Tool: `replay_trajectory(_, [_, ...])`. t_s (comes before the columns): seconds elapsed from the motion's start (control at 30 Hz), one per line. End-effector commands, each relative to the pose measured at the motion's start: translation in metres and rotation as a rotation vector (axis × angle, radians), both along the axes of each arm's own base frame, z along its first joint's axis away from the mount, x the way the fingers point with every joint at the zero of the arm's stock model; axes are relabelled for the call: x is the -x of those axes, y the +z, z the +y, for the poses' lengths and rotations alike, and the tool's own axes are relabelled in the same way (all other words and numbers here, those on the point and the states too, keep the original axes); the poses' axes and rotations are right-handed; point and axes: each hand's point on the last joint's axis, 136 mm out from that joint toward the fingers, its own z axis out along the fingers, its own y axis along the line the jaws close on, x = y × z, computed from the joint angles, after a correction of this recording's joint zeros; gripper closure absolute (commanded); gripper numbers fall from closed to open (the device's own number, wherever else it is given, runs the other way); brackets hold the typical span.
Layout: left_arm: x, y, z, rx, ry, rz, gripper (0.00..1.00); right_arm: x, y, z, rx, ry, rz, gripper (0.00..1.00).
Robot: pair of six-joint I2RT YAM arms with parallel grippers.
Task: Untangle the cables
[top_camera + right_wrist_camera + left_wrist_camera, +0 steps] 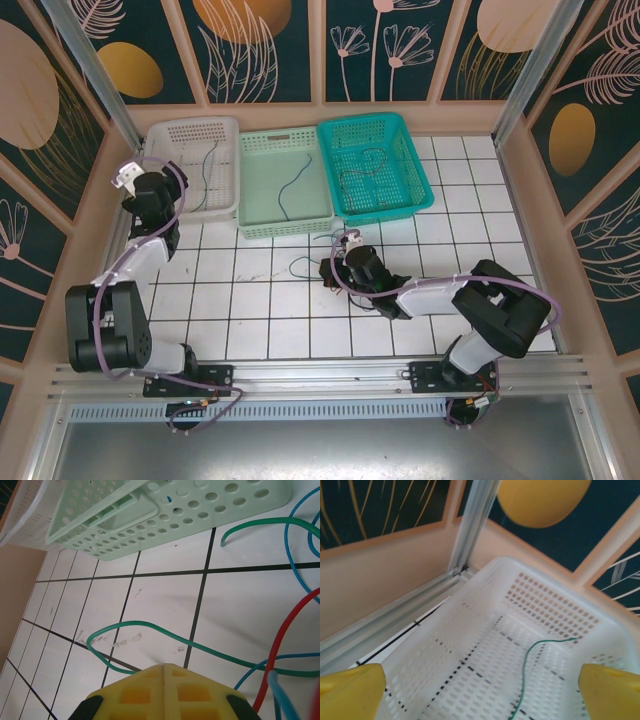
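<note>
Several limp, light cables [290, 625] near table [260, 310] centre. Pinch green cable [150, 626] at free loop. Read right gripper [164, 680] as closed, contents indeterminate; left gripper [480, 692] as spread wide, empty.

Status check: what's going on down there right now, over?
Left gripper jaws open above white basket. Right gripper jaws shut, low over tangled cables on table. Mint basket close beside them.

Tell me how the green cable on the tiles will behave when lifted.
Probably floppy: the green cable lies in loose curves, so it should droop from any grasp point. Likely light, being so thin. It crosses the red cable and blue cable, so lifting may drag them.
</note>
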Motion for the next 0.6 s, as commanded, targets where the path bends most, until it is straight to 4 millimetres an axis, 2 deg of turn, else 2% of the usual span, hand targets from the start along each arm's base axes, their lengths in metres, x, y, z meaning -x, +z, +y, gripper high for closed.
replay_trajectory(0.0, [0.008,0.032,-0.023,-0.027,-0.091,-0.069,0.01,0.001,0.02,0.009,-0.017,0.045,-0.074,1.0])
replay_trajectory(0.07, [0.015,0.04,-0.041,-0.055,-0.132,-0.079,0.02,0.007,0.026,0.012,-0.027,0.086,-0.081,0.99])
replay_trajectory(0.1, [0.019,0.042,-0.052,-0.068,-0.156,-0.081,0.01,0.009,0.028,0.012,-0.024,0.099,-0.089,0.93])
replay_trajectory(0.13, [0.021,0.044,-0.062,-0.068,-0.183,-0.084,0.01,0.01,0.03,0.01,-0.018,0.102,-0.095,0.86])
replay_trajectory(0.23, [0.029,0.038,-0.098,-0.046,-0.309,-0.084,0.02,0.013,0.04,0.005,-0.009,0.116,-0.115,0.52])
replay_trajectory(0.27, [0.032,0.034,-0.111,-0.036,-0.354,-0.082,0.02,0.014,0.044,0.003,-0.01,0.122,-0.122,0.44])
replay_trajectory(0.3, [0.035,0.03,-0.124,-0.028,-0.405,-0.08,0.01,0.016,0.049,0.001,-0.013,0.13,-0.128,0.41])
replay_trajectory(0.47, [0.053,0.007,-0.183,-0.022,-0.625,-0.044,0.12,0.014,0.056,-0.019,0.008,0.118,-0.104,0.38])
replay_trajectory(0.57, [0.063,-0.015,-0.214,-0.004,-0.741,0.017,0.17,0.013,0.051,-0.033,0.026,0.102,-0.074,0.45])
